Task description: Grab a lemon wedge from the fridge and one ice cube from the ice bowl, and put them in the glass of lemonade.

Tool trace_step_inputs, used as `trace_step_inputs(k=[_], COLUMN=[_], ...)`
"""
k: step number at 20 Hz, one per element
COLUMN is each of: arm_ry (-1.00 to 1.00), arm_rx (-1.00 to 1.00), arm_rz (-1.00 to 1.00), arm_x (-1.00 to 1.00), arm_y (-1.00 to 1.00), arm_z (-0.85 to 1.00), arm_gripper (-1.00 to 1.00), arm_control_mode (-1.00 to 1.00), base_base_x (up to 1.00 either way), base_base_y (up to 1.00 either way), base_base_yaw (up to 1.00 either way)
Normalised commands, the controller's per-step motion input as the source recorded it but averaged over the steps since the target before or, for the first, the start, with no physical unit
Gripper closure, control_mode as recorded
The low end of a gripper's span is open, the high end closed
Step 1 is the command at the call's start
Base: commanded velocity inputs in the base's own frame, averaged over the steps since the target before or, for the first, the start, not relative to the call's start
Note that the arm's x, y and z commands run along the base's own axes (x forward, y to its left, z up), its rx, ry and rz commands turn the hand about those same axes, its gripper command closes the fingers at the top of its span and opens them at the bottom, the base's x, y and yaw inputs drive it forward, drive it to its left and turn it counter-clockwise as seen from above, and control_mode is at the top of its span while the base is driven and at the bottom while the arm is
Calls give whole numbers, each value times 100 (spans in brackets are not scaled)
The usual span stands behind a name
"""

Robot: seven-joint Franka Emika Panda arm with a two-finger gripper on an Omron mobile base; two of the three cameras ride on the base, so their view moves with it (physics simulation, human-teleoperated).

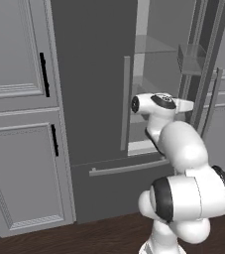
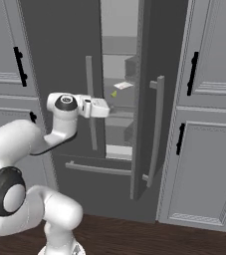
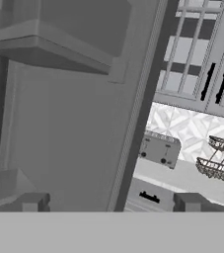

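Observation:
The fridge [image 1: 94, 74] stands ahead, its left door shut and its right door [image 2: 143, 99] swung partly open, with pale shelves showing in the gap. On a middle shelf lies the lemon wedge [image 2: 114, 93], a tiny yellow-green piece beside a white slip. My gripper [image 2: 107, 108] is level at the gap's left edge, pointing right, slightly below and left of the wedge and not touching it. The same gripper [image 1: 191, 105] reaches right, towards the open door's inner side. In the hand view the fingertips [image 3: 32, 202] stand far apart, open and empty. The ice bowl and the glass of lemonade are out of view.
Light grey panelled cabinets [image 1: 20, 99] with black handles flank the fridge on both sides [image 2: 209, 124]. The open door's long bar handle [image 2: 157, 129] juts out to the right of my hand. Past the door, the hand view shows a toaster [image 3: 159, 149] and a wire rack [image 3: 222, 158].

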Motion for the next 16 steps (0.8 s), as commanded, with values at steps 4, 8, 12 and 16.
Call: trace_step_inputs(k=[4, 8, 12, 16], arm_ry=[0, 0, 0, 0], arm_rx=[0, 0, 1, 1], arm_rz=[-16, -16, -15, -16], arm_x=[8, 0, 0, 0], arm_y=[-55, -95, -95, -90], arm_z=[0, 0, 0, 0], arm_gripper=[-100, -100, -100, -100], arm_control_mode=[-100, -100, -100, -100], base_base_x=[0, 0, 0, 0], base_base_y=[0, 0, 0, 0], base_base_yaw=[0, 0, 0, 0])
